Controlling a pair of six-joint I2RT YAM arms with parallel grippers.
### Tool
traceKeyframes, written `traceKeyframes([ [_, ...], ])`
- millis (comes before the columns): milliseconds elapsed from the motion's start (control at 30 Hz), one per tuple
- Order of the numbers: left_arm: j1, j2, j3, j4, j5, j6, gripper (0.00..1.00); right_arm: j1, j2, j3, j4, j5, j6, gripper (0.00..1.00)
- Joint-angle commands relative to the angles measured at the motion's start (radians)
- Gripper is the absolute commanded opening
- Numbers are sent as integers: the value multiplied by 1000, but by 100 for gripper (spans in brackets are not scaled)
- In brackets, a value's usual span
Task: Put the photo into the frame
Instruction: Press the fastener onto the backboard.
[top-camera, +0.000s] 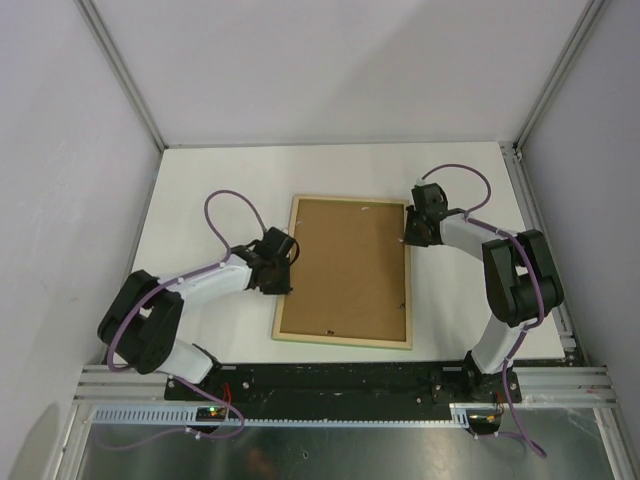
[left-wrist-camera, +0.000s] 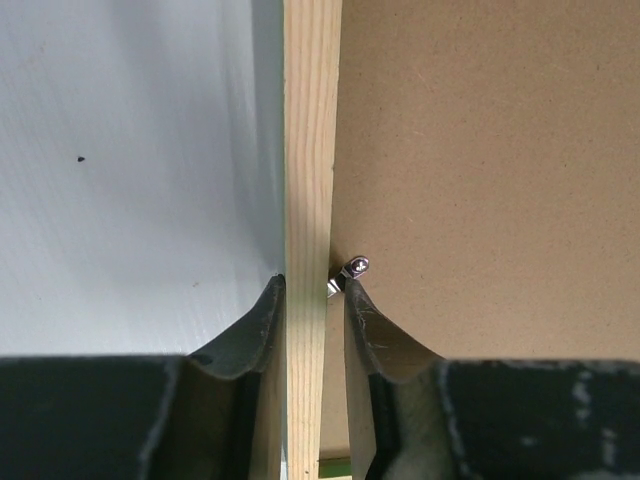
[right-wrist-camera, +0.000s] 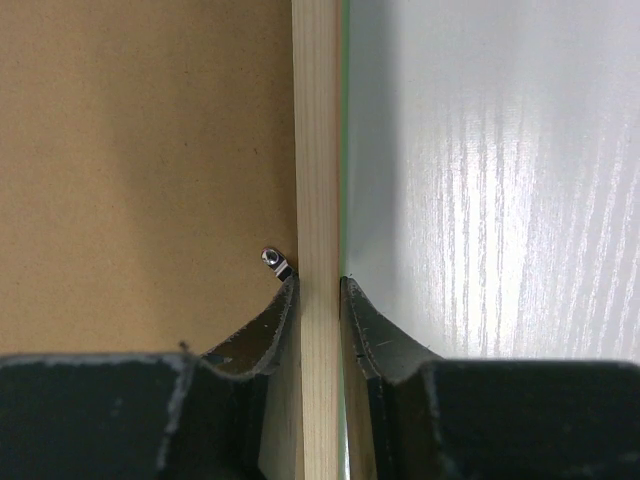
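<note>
The frame (top-camera: 340, 340) lies face down on the white table, its pale wood back up and a brown backing board (top-camera: 345, 265) set inside it. The photo is hidden. My left gripper (top-camera: 283, 272) straddles the frame's left rail (left-wrist-camera: 312, 150). Its outer finger touches the wood, while its inner finger stands a narrow gap off, beside a small metal tab (left-wrist-camera: 357, 267); its jaws (left-wrist-camera: 314, 283) are closed around the rail. My right gripper (top-camera: 408, 232) is shut on the right rail (right-wrist-camera: 318, 130), near the frame's top corner, both fingers pressed against the wood (right-wrist-camera: 319, 281).
Another metal tab (right-wrist-camera: 272, 259) lies on the board beside my right inner finger. Bare white table (top-camera: 220, 180) surrounds the frame. Grey walls close in the left, back and right sides. The arm bases stand at the near edge.
</note>
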Motion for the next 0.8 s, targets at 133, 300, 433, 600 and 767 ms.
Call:
traceKeyframes([
  [133, 21, 90, 39, 16, -114, -73, 0, 0, -29, 18, -27, -16, 19, 0],
  [300, 49, 120, 61, 16, -153, -86, 0, -12, -28, 17, -47, -22, 33, 0],
  [433, 67, 134, 79, 18, -173, -74, 0, -21, -31, 17, -62, -27, 44, 0],
  [600, 110, 162, 108, 19, -178, -57, 0, -26, -30, 17, -73, -32, 61, 0],
  [767, 159, 227, 160, 24, -193, -27, 0, -25, -35, 4, -84, -33, 97, 0],
])
